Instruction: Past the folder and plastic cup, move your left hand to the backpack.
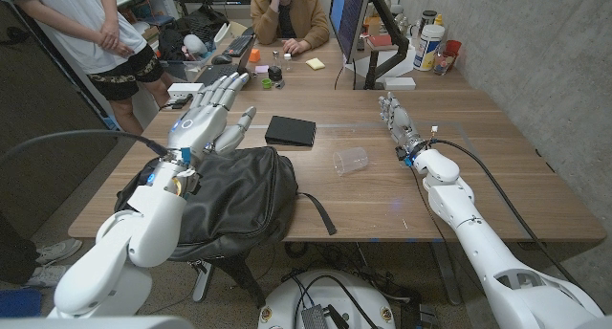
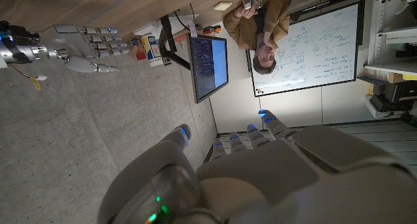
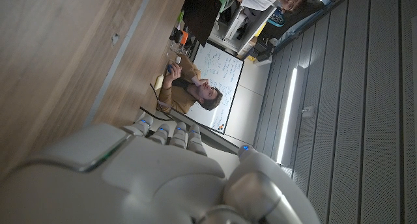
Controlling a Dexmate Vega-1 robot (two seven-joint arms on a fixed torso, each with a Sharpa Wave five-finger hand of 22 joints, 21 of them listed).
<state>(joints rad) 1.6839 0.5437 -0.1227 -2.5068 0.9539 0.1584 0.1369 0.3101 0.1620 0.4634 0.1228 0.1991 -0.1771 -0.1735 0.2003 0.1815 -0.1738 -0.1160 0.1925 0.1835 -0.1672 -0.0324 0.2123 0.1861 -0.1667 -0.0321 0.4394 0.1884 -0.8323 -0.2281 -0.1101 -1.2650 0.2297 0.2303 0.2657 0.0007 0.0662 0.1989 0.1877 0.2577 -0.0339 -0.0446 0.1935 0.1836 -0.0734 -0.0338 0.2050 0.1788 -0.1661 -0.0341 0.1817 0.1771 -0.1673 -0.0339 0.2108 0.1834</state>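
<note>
Already the left hand (image 1: 206,114) hangs with its fingers spread and nothing in them, above the far edge of the soft black fabric backpack (image 1: 229,200), which lies slumped at the near left of the wooden tabletop (image 1: 497,166). The flat black rectangular folder (image 1: 290,130) lies just beyond the backpack, toward the middle; the clear plastic cup (image 1: 351,161) lies tipped on its side to the right of both. To finish well, I judge the left hand should draw back slightly toward the robot and lower gently, fingers kept apart, so the palm settles on the bag's top panel rather than its edge or loose strap (image 1: 318,210). The backpack's long axis runs roughly across the tabletop, left to right, with the strap trailing off its right end. The right hand (image 1: 397,119) stands apart on the right, fingers extended, holding nothing.
</note>
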